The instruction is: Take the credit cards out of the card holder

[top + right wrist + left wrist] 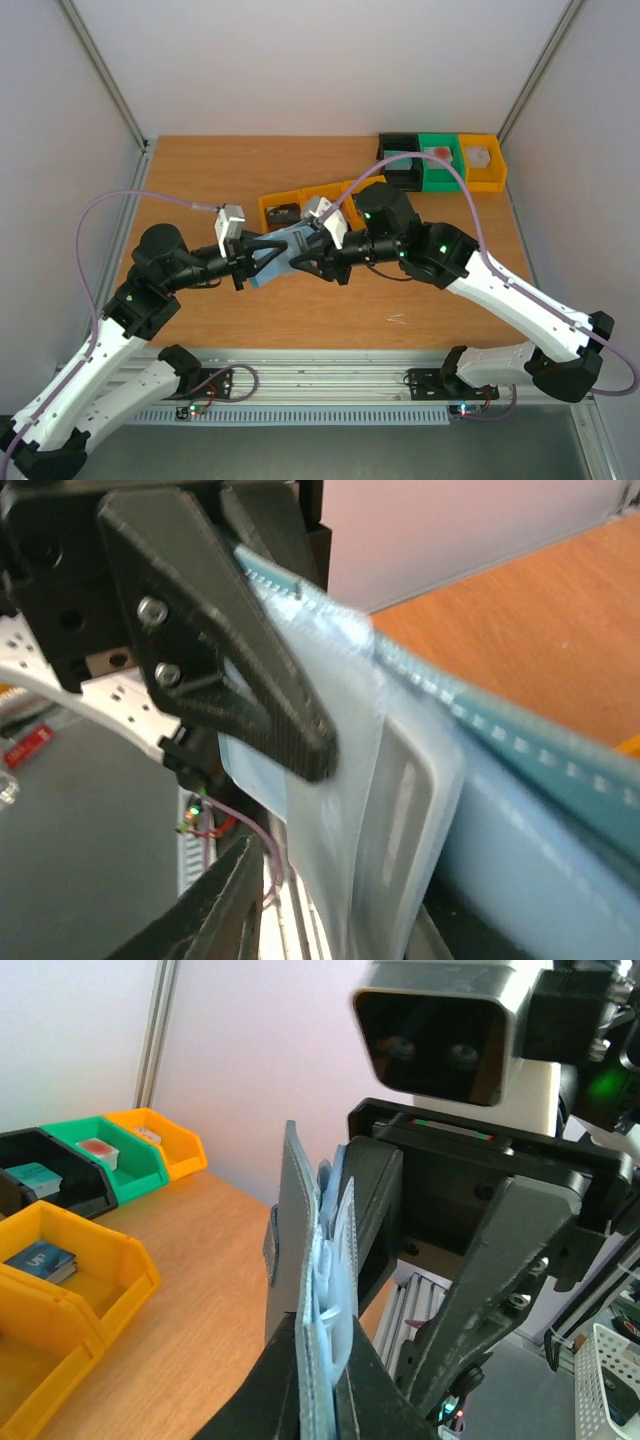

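Observation:
The blue card holder (293, 240) hangs above the table between my two grippers. My left gripper (262, 256) is shut on its lower edge; in the left wrist view the card holder (305, 1240) stands edge-on between those jaws (325, 1348). My right gripper (304, 260) faces it from the other side with its jaws open. In the right wrist view a flap of the card holder with a grey strip on it hangs between the right gripper's (335, 905) spread fingers. No red or blue card shows there.
A yellow bin (268, 205) behind the grippers holds a small dark flat item (283, 211), also in the left wrist view (42, 1258). Black (383, 152), green (440, 180) and yellow (482, 183) bins with blocks stand at the back right.

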You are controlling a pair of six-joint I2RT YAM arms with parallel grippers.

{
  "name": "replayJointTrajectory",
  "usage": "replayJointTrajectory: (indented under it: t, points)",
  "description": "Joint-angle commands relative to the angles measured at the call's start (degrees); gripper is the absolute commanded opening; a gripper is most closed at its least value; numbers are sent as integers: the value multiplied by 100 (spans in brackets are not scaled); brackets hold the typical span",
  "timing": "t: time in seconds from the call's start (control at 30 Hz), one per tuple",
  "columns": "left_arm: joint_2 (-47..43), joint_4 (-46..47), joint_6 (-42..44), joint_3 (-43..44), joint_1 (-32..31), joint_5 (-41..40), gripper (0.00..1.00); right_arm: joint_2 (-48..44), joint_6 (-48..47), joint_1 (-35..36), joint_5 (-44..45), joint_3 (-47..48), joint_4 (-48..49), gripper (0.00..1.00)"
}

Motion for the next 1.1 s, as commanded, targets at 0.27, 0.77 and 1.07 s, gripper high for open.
replayJointTrajectory:
  t: [0.27,0.77,1.07]
  points:
    - [-119,409,32,-59,44,246,0,-1103,431,-1120,-309,-910,503,97]
    - [-164,439,92,-30,51,480,0,-69,1123,-1205,-2021,-307,893,43]
    - [-125,622,16,-105,53,552,0,32,1263,-1156,-1879,-225,835,1]
